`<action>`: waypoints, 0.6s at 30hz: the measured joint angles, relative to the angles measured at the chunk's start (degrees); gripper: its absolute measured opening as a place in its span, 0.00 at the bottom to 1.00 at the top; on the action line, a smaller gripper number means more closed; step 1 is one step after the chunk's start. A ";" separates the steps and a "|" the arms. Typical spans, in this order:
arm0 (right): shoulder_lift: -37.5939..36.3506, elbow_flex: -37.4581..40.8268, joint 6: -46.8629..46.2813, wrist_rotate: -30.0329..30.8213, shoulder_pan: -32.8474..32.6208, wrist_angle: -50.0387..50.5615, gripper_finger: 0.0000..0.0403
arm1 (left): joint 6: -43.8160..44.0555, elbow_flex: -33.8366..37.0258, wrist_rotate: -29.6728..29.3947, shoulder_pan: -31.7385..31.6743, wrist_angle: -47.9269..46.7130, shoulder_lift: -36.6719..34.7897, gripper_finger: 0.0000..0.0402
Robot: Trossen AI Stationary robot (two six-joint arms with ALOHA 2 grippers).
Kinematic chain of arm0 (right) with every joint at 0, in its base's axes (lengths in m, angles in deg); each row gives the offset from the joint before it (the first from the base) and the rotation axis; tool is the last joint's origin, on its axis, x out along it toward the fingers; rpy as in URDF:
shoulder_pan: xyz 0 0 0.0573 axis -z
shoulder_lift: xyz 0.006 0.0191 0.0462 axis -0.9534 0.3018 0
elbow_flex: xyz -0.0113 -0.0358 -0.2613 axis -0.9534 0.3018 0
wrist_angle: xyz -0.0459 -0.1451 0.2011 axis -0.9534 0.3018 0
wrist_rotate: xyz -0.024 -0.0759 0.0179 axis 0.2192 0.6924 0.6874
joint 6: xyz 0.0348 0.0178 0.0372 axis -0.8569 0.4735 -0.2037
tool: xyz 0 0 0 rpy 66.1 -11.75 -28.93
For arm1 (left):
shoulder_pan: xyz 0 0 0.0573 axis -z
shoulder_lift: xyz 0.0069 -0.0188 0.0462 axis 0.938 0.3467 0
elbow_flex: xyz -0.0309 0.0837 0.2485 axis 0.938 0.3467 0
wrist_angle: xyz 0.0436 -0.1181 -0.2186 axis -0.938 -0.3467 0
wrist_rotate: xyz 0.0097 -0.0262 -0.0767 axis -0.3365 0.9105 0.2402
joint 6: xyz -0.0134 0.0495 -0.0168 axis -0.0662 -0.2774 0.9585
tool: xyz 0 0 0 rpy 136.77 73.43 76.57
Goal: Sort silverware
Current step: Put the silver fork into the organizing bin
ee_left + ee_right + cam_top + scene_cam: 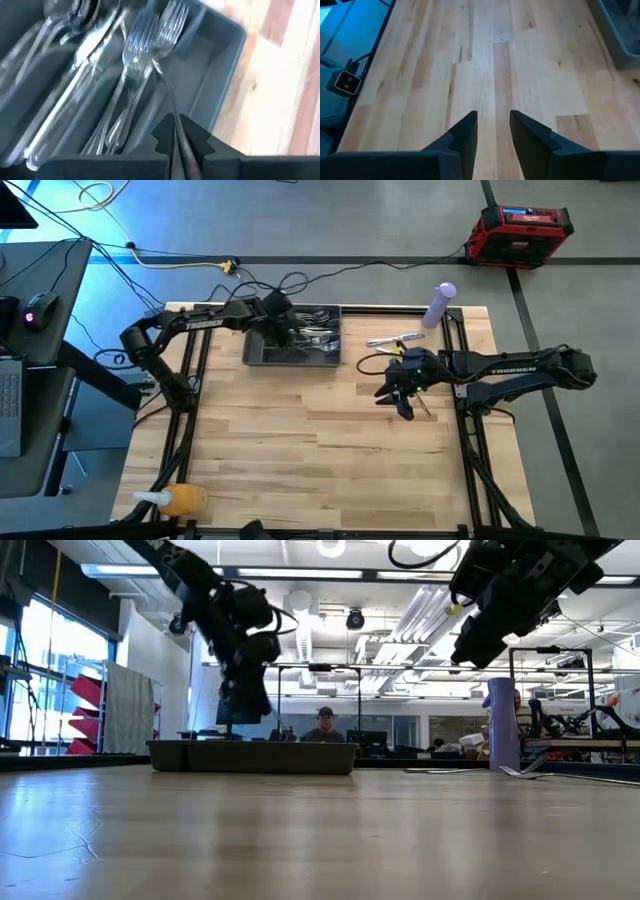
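My left gripper is clamped on a fork over the tray, tines among other forks; a tilted drop could straddle the divider. Right gripper hangs parted, empty, w/ loose silverware nearby, risk of a knock.

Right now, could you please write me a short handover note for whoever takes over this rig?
Left claw: shut on a fork, held over the dark grey tray.
Right claw: open and empty, above bare table to the right of the tray.
Done: forks, spoons and knives already lie sorted in the tray's compartments.
Left: release the held fork among the forks; a few loose pieces lie on the table beside the purple bottle, yet to be sorted.
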 joint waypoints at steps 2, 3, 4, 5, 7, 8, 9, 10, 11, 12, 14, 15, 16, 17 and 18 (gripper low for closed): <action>0.00 0.00 0.15 1.22 -0.01 -0.11 0.26 | -0.02 0.18 0.29 -1.68 -0.42 0.11 0.00; 0.00 0.00 0.15 1.62 -0.01 -0.03 0.26 | 0.02 0.22 0.65 -2.38 -0.76 0.62 0.00; 0.00 0.00 0.06 2.01 -0.01 -0.04 0.26 | 0.18 0.22 1.05 -3.01 -0.71 1.16 0.00; 0.00 0.00 0.02 2.20 -0.01 -0.09 0.26 | 0.54 0.20 1.46 -3.53 -0.62 1.88 0.00; 0.00 0.00 0.02 2.34 0.01 -0.07 0.26 | 1.10 0.19 1.91 -3.89 -0.78 3.49 0.00; 0.00 0.00 -0.04 2.32 -0.01 -0.05 0.26 | 1.48 0.20 1.80 -3.87 -0.83 4.35 0.00; 0.00 0.00 -0.59 2.32 -0.09 -0.01 0.26 | 1.86 0.20 1.73 -3.85 -0.82 5.09 0.00; 0.00 -0.02 -1.13 2.34 -0.14 0.02 0.26 | 2.02 0.20 1.75 -3.82 -1.00 5.61 0.00; 0.00 -0.02 -1.55 2.36 -0.14 0.19 0.26 | 1.94 0.20 2.00 -3.65 -1.32 5.92 0.01; 0.00 -0.02 -1.88 2.36 -0.14 0.30 0.26 | 1.05 0.20 2.14 -3.50 -1.71 6.06 0.02; 0.02 -0.02 -1.94 2.37 -0.14 0.57 0.26 | -2.04 0.20 2.19 -2.98 -4.27 6.07 0.07; 0.02 -0.02 -1.92 2.39 -0.14 0.73 0.26 | -3.16 0.18 2.14 -2.91 -4.77 5.77 0.10; 0.02 -0.02 -1.79 2.40 -0.12 0.75 0.26 | -3.91 0.14 2.15 -2.91 -5.60 5.48 0.14; 0.02 -0.02 -1.30 2.67 -0.12 0.85 0.26 | -4.38 0.17 2.15 -2.93 -6.74 5.06 0.17; 0.02 -0.04 -0.95 2.88 -0.12 0.84 0.26 | -4.53 0.24 2.03 -3.02 -7.36 4.60 0.21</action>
